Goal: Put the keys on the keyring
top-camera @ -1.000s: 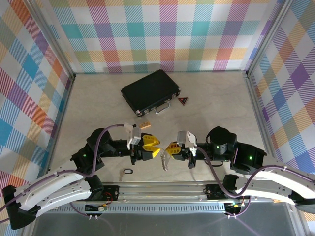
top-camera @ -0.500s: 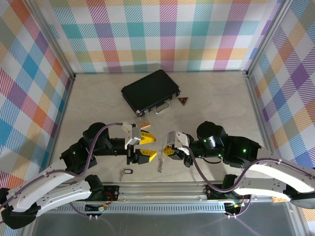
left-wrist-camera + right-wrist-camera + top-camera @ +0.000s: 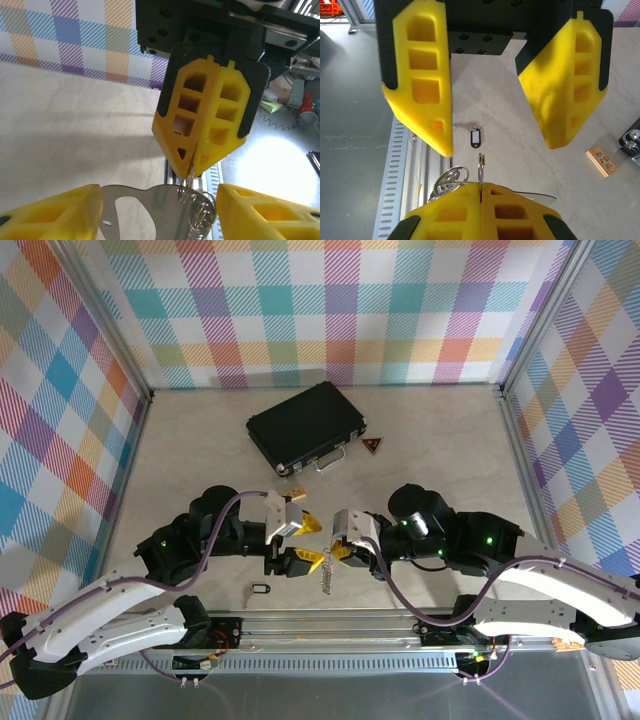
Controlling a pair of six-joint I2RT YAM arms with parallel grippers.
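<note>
My right gripper [image 3: 338, 550] [image 3: 480, 186] is shut on a thin silver ring [image 3: 480, 169] that stands up from between its yellow fingers. From it hangs the bunch of keys [image 3: 325, 580], seen as coiled silver rings [image 3: 449, 180] [image 3: 201, 216] beside a flat metal plate [image 3: 145, 210]. Facing it, my left gripper [image 3: 303, 542] [image 3: 160, 194] is open, its fingers [image 3: 422, 80] wide on either side of the ring and plate, touching neither that I can see. The small dark keyring [image 3: 262, 588] [image 3: 475, 137] lies on the table to the left, under the left arm.
A black case [image 3: 305, 427] lies at the back centre, with a small dark triangle [image 3: 372, 446] to its right. A tan block [image 3: 294, 495] [image 3: 601, 161] rests just behind the left gripper. The metal rail [image 3: 330, 625] runs along the near edge.
The left gripper's fingers have spread wider. The right gripper, still shut on the ring, sits between the left fingers.
</note>
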